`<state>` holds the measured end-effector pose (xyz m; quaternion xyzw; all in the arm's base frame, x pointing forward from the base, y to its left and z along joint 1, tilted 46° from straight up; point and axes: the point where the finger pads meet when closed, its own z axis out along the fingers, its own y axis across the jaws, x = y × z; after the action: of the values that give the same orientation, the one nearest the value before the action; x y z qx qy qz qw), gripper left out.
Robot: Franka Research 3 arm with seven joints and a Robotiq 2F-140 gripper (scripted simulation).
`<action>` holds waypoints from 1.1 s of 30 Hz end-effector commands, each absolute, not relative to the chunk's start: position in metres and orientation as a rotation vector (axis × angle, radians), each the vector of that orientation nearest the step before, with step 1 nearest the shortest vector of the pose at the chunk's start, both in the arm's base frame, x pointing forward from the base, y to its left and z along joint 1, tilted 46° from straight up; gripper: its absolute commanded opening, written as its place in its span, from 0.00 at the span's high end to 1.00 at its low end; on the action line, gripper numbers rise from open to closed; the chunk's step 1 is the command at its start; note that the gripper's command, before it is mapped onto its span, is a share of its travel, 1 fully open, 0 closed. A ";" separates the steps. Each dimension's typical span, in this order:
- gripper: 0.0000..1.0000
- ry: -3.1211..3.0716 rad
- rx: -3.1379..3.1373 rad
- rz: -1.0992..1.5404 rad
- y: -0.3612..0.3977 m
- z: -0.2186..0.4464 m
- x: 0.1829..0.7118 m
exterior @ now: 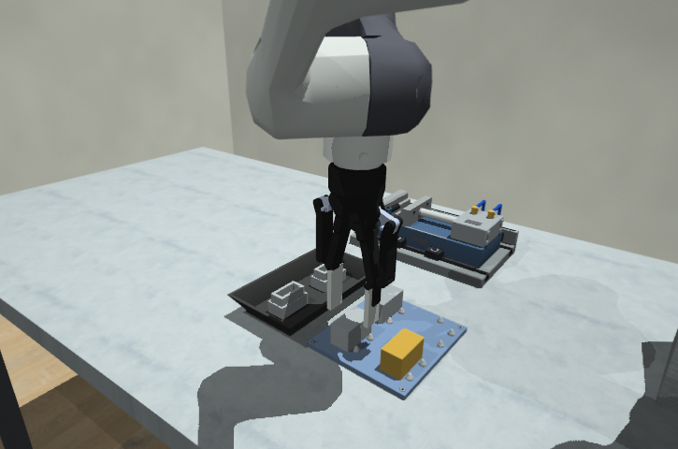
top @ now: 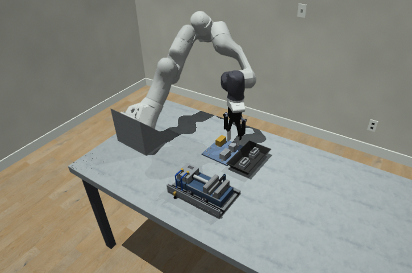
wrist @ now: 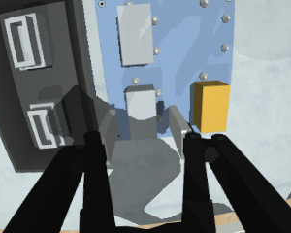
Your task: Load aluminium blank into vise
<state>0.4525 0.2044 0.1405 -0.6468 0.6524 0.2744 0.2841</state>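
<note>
The gripper hangs point-down over the near-left corner of the blue plate, as the exterior view frames it. Its fingers stand partly apart with nothing between them. One fingertip is over the edge of the black tray, the other is over the plate. In the wrist view a small grey block shows in the gap below the fingers, which have not closed on it.

Three blocks sit on the plate: that small grey block, seen in the exterior view as the near one, a second grey block farther along, and a yellow block near the plate's right edge. All three look flat on the plate between its small pins, and none touches another.

The black tray lies just left of the plate, edge to edge with it. Two finished parts lie in it, each with its pocket facing up.

The vise sits apart from the plate, nearer the front edge of the table in the top view. Its gap is open; whether anything lies in it cannot be told. The blue hoses are at its left end
</note>
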 end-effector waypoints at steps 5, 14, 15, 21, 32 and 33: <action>0.60 1.742 -1.734 0.731 0.206 0.139 0.453; 0.60 1.742 -1.734 0.731 0.208 0.138 0.453; 0.60 1.742 -1.734 0.731 0.208 0.137 0.453; 0.60 1.742 -1.734 0.731 0.210 0.135 0.453; 0.60 1.742 -1.734 0.731 0.214 0.132 0.453; 0.60 1.742 -1.734 0.731 0.214 0.131 0.453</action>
<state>0.4519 0.2124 0.1327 -0.6459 0.6533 0.2756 0.2830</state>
